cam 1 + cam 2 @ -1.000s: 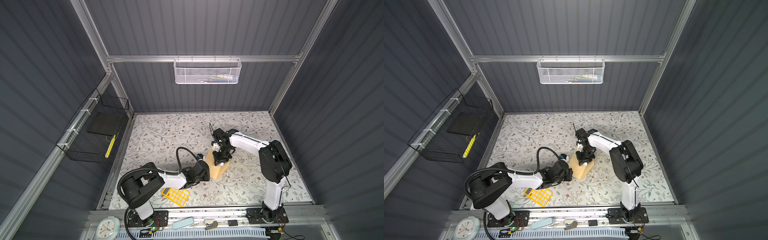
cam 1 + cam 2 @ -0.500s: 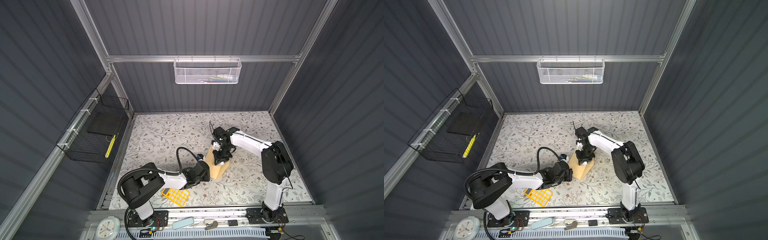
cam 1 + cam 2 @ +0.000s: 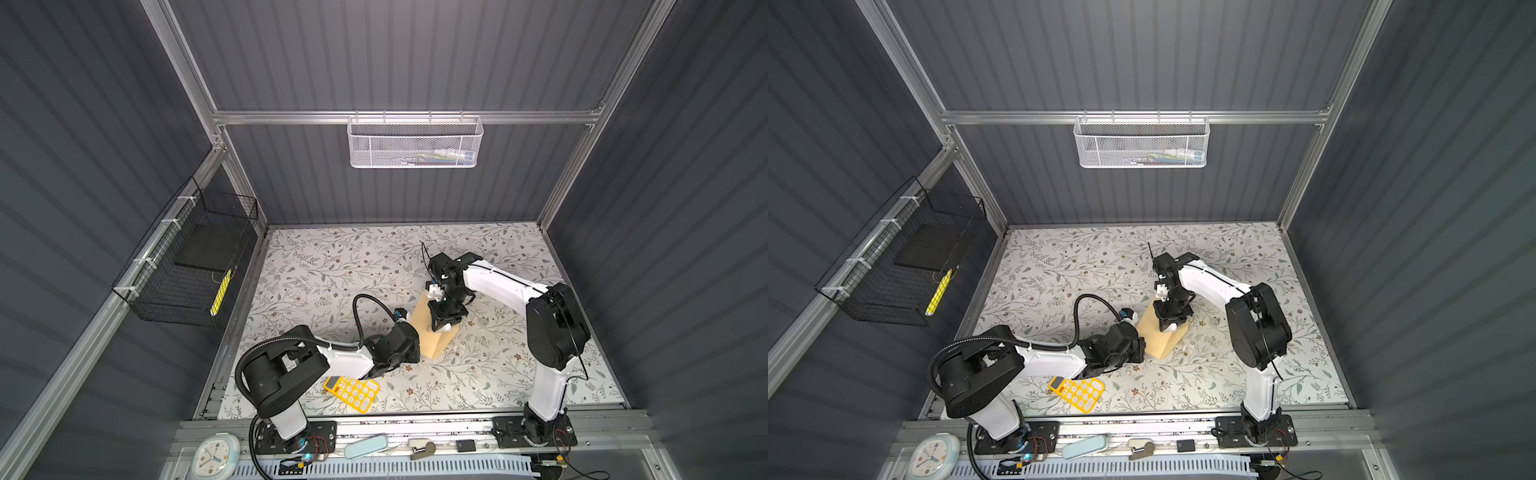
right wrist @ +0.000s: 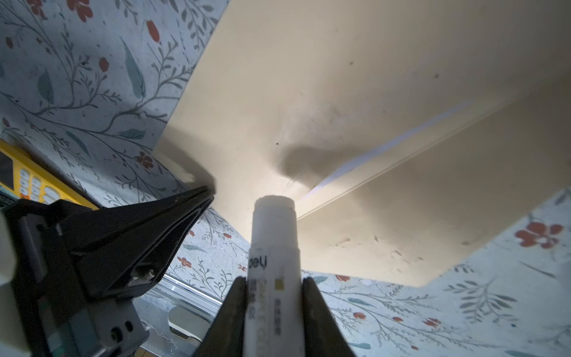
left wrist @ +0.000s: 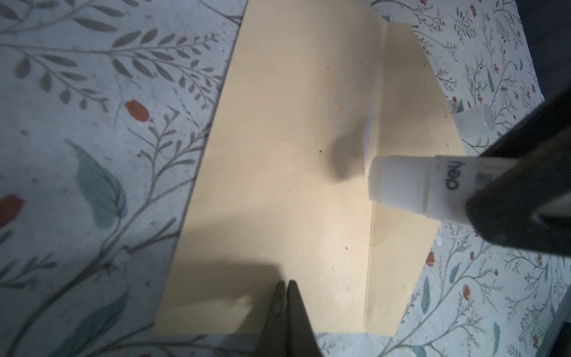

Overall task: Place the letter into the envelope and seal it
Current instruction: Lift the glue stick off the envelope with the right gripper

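In both top views, a floral tabletop (image 3: 332, 270) carries a tan envelope (image 3: 422, 322) near its middle, lying at a slant. The right fingers (image 3: 441, 323) point down over it, holding a white glue stick (image 3: 447, 327). The left arm (image 3: 345, 361) reaches in low from the front left corner and ends at the envelope's near end. A yellow calculator (image 3: 1077, 390) lies by the front edge, toward the left corner.

In the left wrist view, the left fingers (image 5: 296, 309) are pressed together with nothing between them, their tips over the envelope (image 5: 278, 154) close to one short edge. The flap lies open and flat. A thin white strip of the letter (image 5: 370, 117) shows at the envelope's mouth; the rest is inside. The glue stick (image 5: 401, 185) has its tip at the flap fold. A clear cap (image 5: 472, 120) lies on the tabletop just beside the flap.

In the right wrist view, the right fingers (image 4: 312, 309) clamp the glue stick (image 4: 275, 247) on both sides. Its uncapped end sits at the fold, beside the letter's white edge (image 4: 386, 148). Contact cannot be told. The closed left fingers (image 4: 197, 197) meet the envelope's (image 4: 309, 92) edge.
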